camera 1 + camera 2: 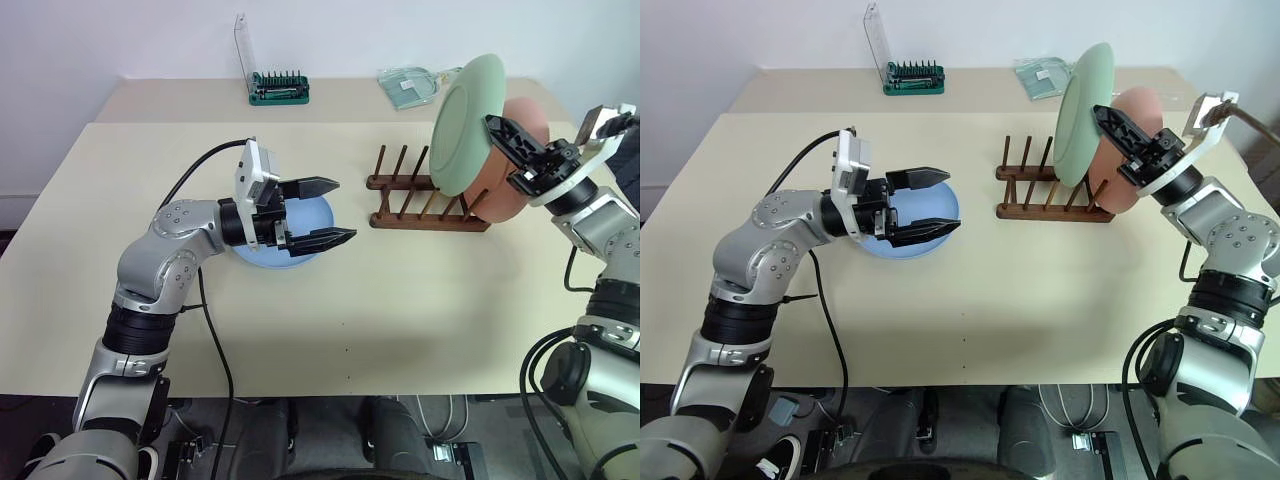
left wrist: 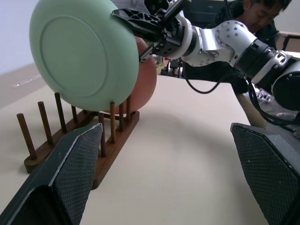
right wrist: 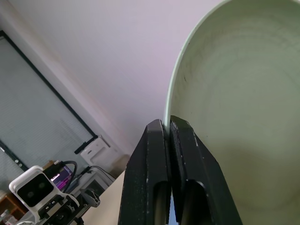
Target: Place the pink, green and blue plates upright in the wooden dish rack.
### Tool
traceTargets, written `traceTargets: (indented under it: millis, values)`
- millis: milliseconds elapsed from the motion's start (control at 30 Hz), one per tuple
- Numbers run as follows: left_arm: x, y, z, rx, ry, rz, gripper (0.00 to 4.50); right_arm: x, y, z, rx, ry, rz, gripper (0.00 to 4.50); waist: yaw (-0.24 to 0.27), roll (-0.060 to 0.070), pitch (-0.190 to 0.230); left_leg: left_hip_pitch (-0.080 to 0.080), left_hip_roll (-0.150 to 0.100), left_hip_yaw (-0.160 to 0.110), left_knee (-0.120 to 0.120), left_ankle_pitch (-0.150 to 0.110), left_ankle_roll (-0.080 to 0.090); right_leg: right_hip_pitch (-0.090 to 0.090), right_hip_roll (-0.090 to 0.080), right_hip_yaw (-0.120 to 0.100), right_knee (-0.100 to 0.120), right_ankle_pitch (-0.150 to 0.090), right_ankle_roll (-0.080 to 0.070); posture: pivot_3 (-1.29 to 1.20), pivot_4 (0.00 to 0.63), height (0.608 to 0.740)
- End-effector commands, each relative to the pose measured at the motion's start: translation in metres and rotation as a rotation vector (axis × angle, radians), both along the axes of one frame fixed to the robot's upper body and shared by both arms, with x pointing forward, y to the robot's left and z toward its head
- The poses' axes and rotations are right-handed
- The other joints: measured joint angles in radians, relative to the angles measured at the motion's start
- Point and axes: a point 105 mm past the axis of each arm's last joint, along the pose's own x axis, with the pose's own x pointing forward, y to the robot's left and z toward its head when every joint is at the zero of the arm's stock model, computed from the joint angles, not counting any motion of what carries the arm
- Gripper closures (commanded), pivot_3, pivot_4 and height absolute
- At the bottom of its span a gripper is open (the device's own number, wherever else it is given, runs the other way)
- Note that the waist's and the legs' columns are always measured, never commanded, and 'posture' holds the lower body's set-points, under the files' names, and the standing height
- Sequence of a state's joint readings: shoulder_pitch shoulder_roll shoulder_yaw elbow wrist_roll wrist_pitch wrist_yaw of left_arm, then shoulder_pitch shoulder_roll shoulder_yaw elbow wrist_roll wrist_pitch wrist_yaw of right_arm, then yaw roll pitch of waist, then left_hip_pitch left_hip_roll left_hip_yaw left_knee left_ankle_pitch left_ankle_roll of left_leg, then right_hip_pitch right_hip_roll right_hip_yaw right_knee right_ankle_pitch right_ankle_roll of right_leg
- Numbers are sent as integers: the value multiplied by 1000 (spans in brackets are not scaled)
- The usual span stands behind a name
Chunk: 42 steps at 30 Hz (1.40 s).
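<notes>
No text, label, brand, number or sign can be read on anything in these views
</notes>
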State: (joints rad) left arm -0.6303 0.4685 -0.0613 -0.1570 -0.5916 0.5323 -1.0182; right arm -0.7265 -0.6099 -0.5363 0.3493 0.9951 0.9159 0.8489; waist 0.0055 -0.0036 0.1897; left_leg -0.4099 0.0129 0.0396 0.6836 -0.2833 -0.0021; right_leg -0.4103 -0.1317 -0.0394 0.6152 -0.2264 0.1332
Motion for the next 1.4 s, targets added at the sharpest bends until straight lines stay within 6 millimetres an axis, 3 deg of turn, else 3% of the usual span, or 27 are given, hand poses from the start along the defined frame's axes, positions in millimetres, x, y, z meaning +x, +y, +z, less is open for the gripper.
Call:
traceTargets:
  millis: [33, 100, 300, 567, 967, 1133, 1267, 1400]
  values:
    - [-3, 1, 9, -4, -51, 2, 0, -5, 0, 11, -37, -62, -13, 3880, 0, 0, 0, 0, 0, 0, 0, 0, 0, 0, 0, 0, 0, 0, 0, 0, 150, 724]
    - [-3, 1, 9, -4, -51, 0, 0, -4, -2, 12, -35, -71, -28, 3097, 0, 0, 0, 0, 0, 0, 0, 0, 0, 0, 0, 0, 0, 0, 0, 0, 150, 724]
    - [-3, 1, 9, -4, -49, -1, 0, -7, 1, 20, -62, -113, -25, 61, 1, 0, 0, 0, 0, 0, 0, 0, 0, 0, 0, 0, 0, 0, 0, 0, 150, 724]
    - [-4, 1, 8, -6, -46, 0, 0, -13, 1, 30, -123, -195, -39, 61, 1, 0, 0, 0, 0, 0, 0, 0, 0, 0, 0, 0, 0, 0, 0, 0, 150, 724]
    - [-3, 1, 8, -8, -46, 3, 0, -1, 1, -1, -484, -227, -150, 61, 1, 0, 0, 0, 0, 0, 0, 0, 0, 0, 0, 0, 0, 0, 0, 0, 150, 724]
    - [0, 4, 8, 0, -50, 10, 0, 5, -4, 4, -629, -303, -229, 61, 2, 0, 0, 0, 0, 0, 0, 0, 0, 0, 0, 0, 0, 0, 0, 0, 150, 724]
    - [1, 6, 19, -56, -29, 10, 0, 3, -4, 18, -634, -345, -248, 61, 1, 0, 0, 0, 0, 0, 0, 0, 0, 0, 0, 0, 0, 0, 0, 0, 150, 724]
    - [-1, 4, 16, -45, -31, 2, 0, -1, -3, 27, -621, -372, -246, 61, 1, 0, 0, 0, 0, 0, 0, 0, 0, 0, 0, 0, 0, 0, 0, 0, 150, 724]
